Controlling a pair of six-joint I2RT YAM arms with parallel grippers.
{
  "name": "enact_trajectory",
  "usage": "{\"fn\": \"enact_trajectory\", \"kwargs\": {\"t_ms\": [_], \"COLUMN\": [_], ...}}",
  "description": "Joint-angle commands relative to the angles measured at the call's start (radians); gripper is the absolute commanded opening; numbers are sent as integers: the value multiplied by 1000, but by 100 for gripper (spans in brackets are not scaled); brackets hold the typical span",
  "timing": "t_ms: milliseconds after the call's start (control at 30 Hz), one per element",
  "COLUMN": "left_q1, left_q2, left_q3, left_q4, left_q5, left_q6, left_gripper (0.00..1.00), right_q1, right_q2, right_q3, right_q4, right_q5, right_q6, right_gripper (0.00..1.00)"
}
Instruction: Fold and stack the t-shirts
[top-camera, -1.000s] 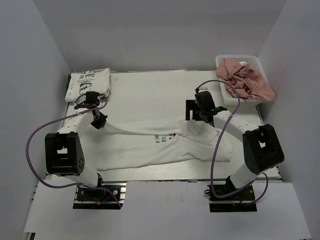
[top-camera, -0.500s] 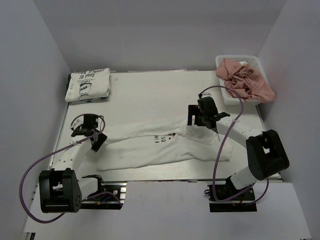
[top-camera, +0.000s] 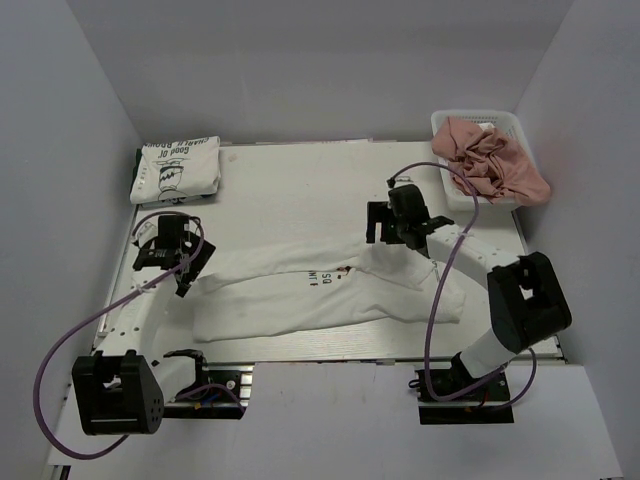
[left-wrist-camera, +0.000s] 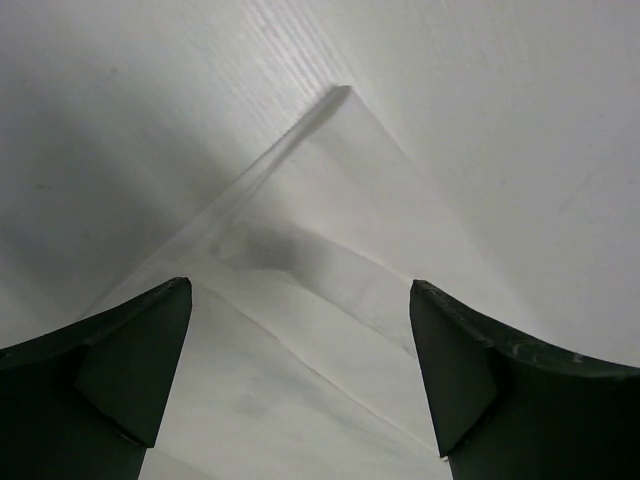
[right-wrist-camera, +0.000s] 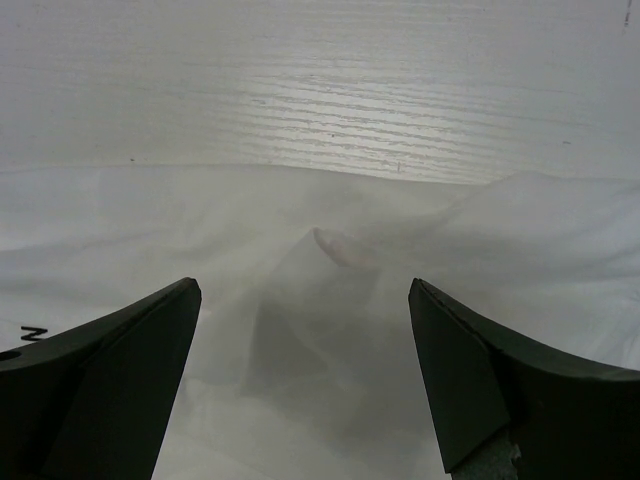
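Top external view showed one white printed t-shirt folded far left; the second white lettered t-shirt lay half-folded, unstacked; left gripper and right gripper stood spread, empty.

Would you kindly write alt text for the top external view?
A white t-shirt lies across the table, open left tool at its left end, open right tool over its right half. A folded t-shirt sits far left, a basket of pink cloth far right.
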Motion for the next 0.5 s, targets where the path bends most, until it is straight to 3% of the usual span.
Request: {"fn": "enact_trajectory", "kwargs": {"t_ms": [0, 167, 233, 267, 333, 467], "left_q1": [1, 1, 1, 1, 1, 1], "left_q2": [23, 109, 146, 183, 218, 254], "left_q3": [31, -46, -104, -129, -141, -152], "left_q4": [97, 284, 336, 347, 347, 300], "left_q5": [104, 239, 266, 266, 252, 187], "left_q6": [48, 73, 82, 82, 82, 91], "left_gripper": [100, 100, 100, 100, 100, 100], "right_q1": [13, 29, 35, 36, 33, 35], "right_q2": [75, 150, 159, 158, 130, 16], "right_q3": [70, 134, 139, 128, 84, 7], "right_q4": [-19, -68, -92, -99, -93, -106], "right_q5": [45, 122, 161, 174, 191, 194], "right_q6": [26, 69, 106, 112, 125, 137], "right_gripper": [90, 88, 67, 44, 28, 6]}}
